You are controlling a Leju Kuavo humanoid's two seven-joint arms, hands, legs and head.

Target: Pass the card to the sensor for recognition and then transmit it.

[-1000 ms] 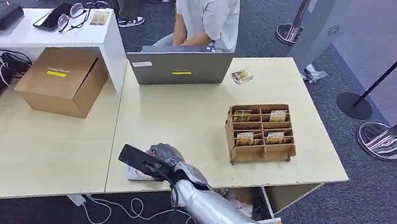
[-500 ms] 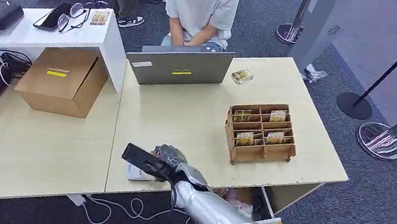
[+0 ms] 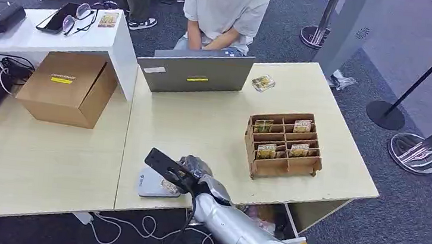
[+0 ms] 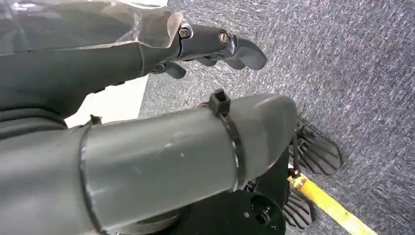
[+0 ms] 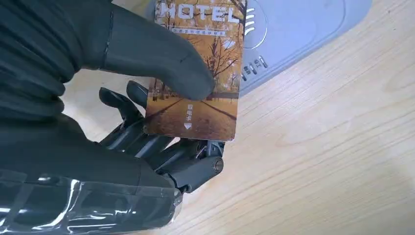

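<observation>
My right hand (image 3: 189, 172) hovers low over the table's front edge and holds a hotel card (image 5: 198, 68) printed with autumn trees. The thumb (image 5: 161, 54) presses on the card's face and the fingers (image 5: 156, 147) back it from beneath. In the head view the card (image 3: 169, 184) peeks out under the hand, at the right edge of the grey-white sensor pad (image 3: 154, 185). The right wrist view has the card's far end over the sensor pad (image 5: 298, 29). My left hand (image 4: 215, 44) hangs beside my body over the carpet and holds nothing.
A wooden compartment box (image 3: 285, 143) with several cards stands to the right. A laptop (image 3: 194, 72) sits at the table's far edge with a person (image 3: 224, 9) behind it. A cardboard box (image 3: 67, 87) is at the left, and a loose card (image 3: 263, 82) lies by the laptop.
My right hand has slid right with the card, uncovering most of the sensor pad. The person behind the laptop has shifted slightly.
</observation>
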